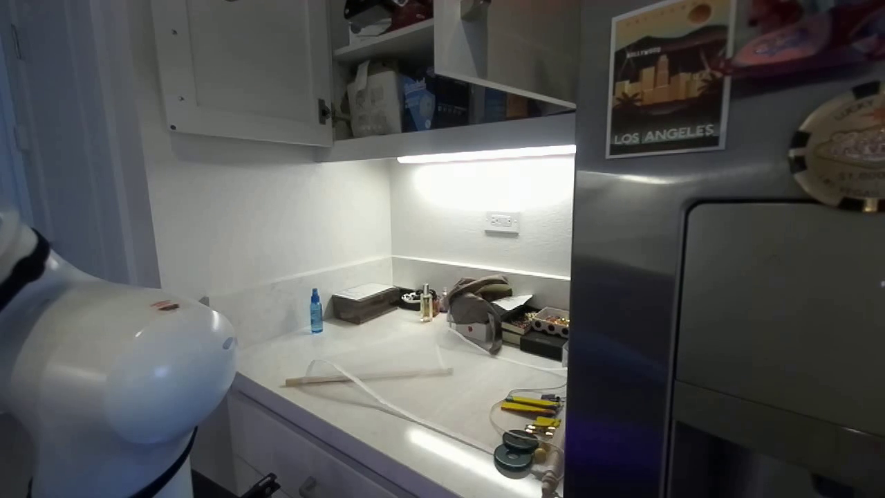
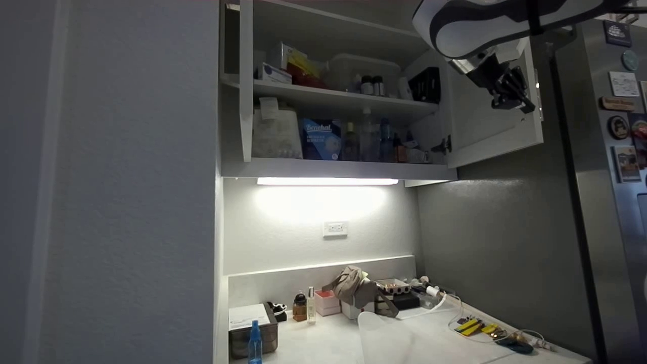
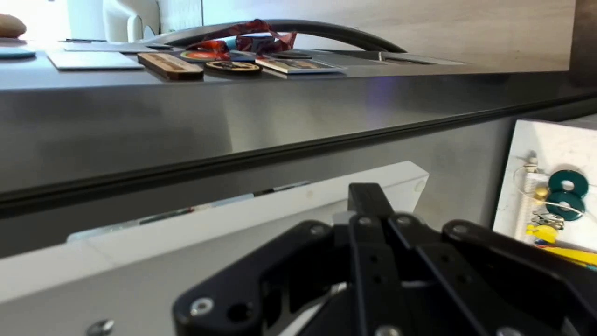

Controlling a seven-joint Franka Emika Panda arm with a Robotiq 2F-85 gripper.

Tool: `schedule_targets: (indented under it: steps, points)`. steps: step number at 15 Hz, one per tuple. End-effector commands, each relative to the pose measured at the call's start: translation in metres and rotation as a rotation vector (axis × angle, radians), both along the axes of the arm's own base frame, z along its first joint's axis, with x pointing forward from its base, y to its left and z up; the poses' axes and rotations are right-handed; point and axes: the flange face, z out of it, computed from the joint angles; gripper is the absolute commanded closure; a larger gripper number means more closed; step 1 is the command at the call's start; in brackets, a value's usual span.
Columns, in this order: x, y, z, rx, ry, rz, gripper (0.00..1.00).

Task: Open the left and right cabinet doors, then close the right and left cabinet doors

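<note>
Plainly, claw [image 3: 371, 203] closed, empty, near right door [image 3: 186, 252]; left door [image 1: 249, 76] in both exterior views only.

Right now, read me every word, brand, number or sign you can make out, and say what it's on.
"LOS ANGELES": city picture
"HOLLYWOOD": same picture, smaller
"LUCKY": poker-chip disc; its other lettering is blurred
"Benehal": blue box; smaller print unreadable
Too small or blurred to read: wooden plaque, black square plaque

exterior: past fridge [image 1: 636, 228] | exterior: facing cabinet [image 2: 343, 169] | both: counter [image 1: 456, 398] | wrist: near right cabinet door [image 3: 186, 261]
</note>
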Motion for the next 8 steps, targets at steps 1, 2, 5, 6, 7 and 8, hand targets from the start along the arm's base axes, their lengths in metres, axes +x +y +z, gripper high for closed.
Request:
schedule_targets:
  steps: [1,2,5,6,7,8]
  points:
    - [-0.015,-0.01,0.001,0.004,-0.027,-0.067,1.0]
    - [-0.018,-0.014,0.0,0.01,-0.037,-0.083,1.0]
    - [-0.025,-0.025,0.001,0.023,-0.051,-0.115,1.0]
    - [-0.028,-0.029,0.001,0.029,-0.053,-0.122,1.0]
    - [-0.029,-0.033,0.001,0.034,-0.055,-0.126,1.0]
    - [-0.03,-0.036,0.0,0.04,-0.056,-0.13,1.0]
